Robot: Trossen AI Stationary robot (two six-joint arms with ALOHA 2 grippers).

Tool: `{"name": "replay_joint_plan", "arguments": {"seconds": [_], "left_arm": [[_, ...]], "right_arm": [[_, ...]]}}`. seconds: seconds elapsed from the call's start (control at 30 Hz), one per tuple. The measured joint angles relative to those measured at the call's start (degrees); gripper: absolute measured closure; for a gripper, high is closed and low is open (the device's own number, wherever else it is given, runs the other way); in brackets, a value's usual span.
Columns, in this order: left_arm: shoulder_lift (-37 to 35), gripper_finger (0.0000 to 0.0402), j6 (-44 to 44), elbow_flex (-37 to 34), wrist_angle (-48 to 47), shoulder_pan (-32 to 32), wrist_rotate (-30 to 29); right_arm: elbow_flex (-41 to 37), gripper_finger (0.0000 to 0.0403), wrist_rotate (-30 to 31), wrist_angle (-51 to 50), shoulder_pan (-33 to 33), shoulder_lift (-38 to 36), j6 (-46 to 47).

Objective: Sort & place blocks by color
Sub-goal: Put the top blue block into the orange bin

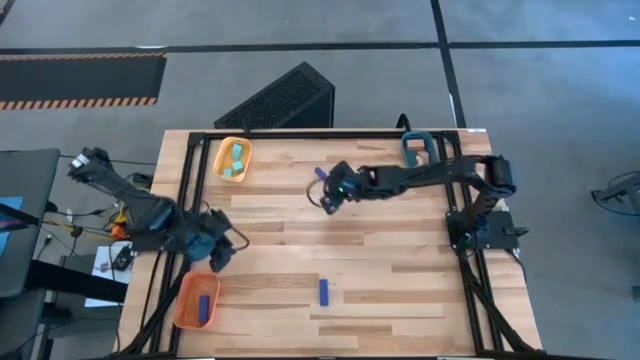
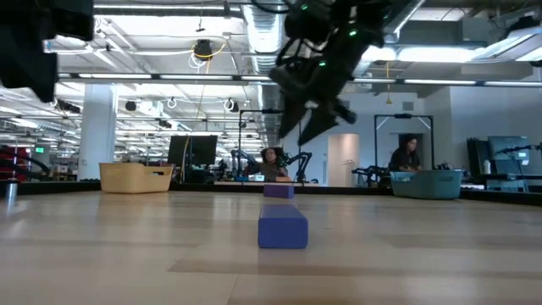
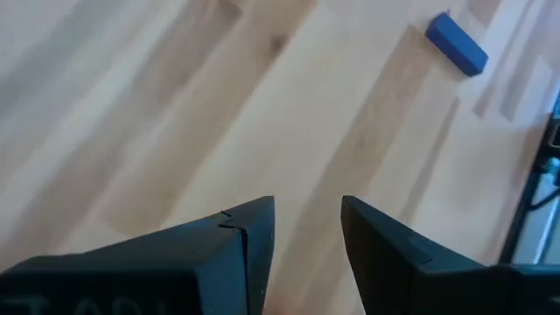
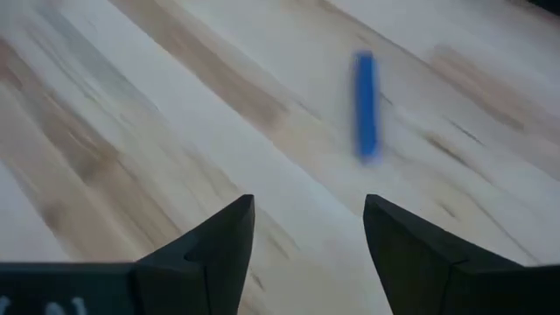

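Note:
A dark blue block lies flat on the wooden table near its front edge, and also shows in the low view and the left wrist view. A second dark blue block lies flat mid-table, just beyond my right gripper, which hovers open above the wood. My left gripper hangs open over the table's left side, with bare wood between its fingers. Another blue block lies in the orange tray. Cyan blocks lie in the yellow-orange tray.
A teal tray stands at the far right of the table, beside the right arm. A black frame runs along the table's left, far and right edges. Open wood lies between the two grippers and around the near blue block.

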Motion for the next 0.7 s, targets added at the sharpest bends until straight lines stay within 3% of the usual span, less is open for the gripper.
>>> {"name": "replay_joint_plan", "arguments": {"seconds": [0.2, 0.33, 0.4, 0.5, 0.7], "left_arm": [[-2.02, 0.0283, 16.85, 0.04, -0.04, 11.91, 5.61], [-3.57, 0.0283, 27.46, 0.21, 0.08, 20.58, 9.31], [-3.83, 0.0283, 32.35, 1.06, 0.95, 24.6, 11.46], [-4.15, 0.0283, 39.65, 0.88, 2.08, 29.52, 12.98], [-2.22, 0.0283, 49.9, -2.55, 8.01, 36.99, 16.05]], "right_arm": [[11.74, 0.0163, -2.1, -10.81, -1.5, 8.93, -0.58], [26.47, 0.0163, -10.26, -25.85, -4.01, 13.67, -1.42], [31.73, 0.0163, -11.51, -32.45, -4.87, 15.36, -1.91], [33.22, 0.0163, -5.65, -35.15, -5.06, 17.54, -1.37], [33.0, 0.0163, -6.25, -35.41, -6.36, 23.12, -1.15]]}}
